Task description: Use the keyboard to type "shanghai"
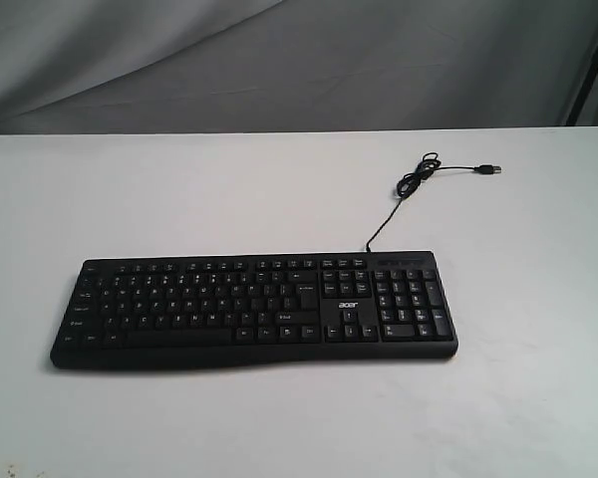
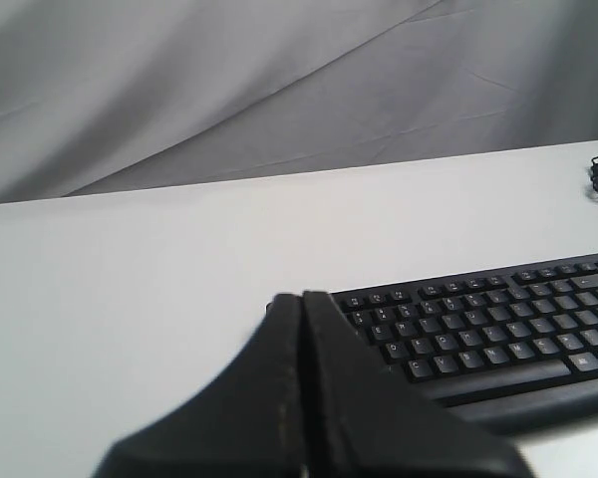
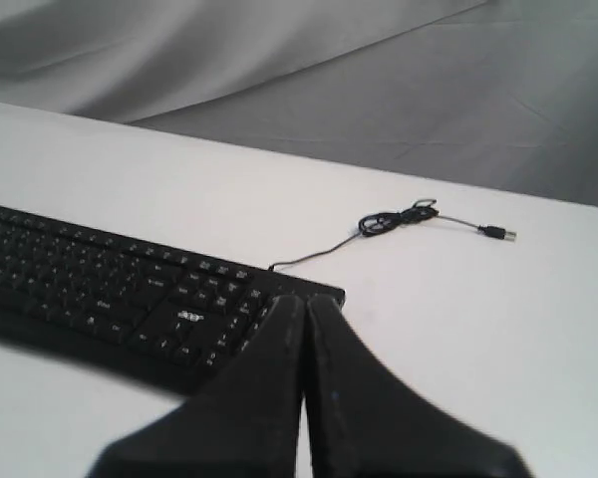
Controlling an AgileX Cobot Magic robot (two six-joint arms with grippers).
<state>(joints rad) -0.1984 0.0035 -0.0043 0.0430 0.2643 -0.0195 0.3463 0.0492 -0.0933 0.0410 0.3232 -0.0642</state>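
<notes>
- Exterior view: the black acer keyboard (image 1: 254, 311) lies flat on the white table (image 1: 179, 189). Its USB cable (image 1: 409, 189) is loosely coiled behind the number-pad end, with the plug (image 1: 491, 168) lying unplugged. Neither arm shows here, so both grippers are clear of the keys and nothing is being pressed. Looks to me like the very start, with no letter hit yet.
- Left wrist view: the left gripper (image 2: 302, 296) has its two fingers pressed together into one blunt point, holding nothing. The letter-key end of the keyboard (image 2: 498, 344) is just beyond that tip and lower down. I'd say the gripper is hovering rather than touching.
- Right wrist view: the right gripper (image 3: 306, 299) is also pinched together and empty. The number-pad corner of the keyboard (image 3: 110, 289) is right past its tip, and the rest of the keyboard runs away toward the other arm. The coiled cable (image 3: 399, 219) is further out ahead.
- Next up, my guess: "s" comes first, and it's on the letter end nearest the left gripper. That tip has to line up over one key and come straight down. The point is fat, so it could easily catch a neighbouring key. The legends are too small here to pick out "s".
</notes>
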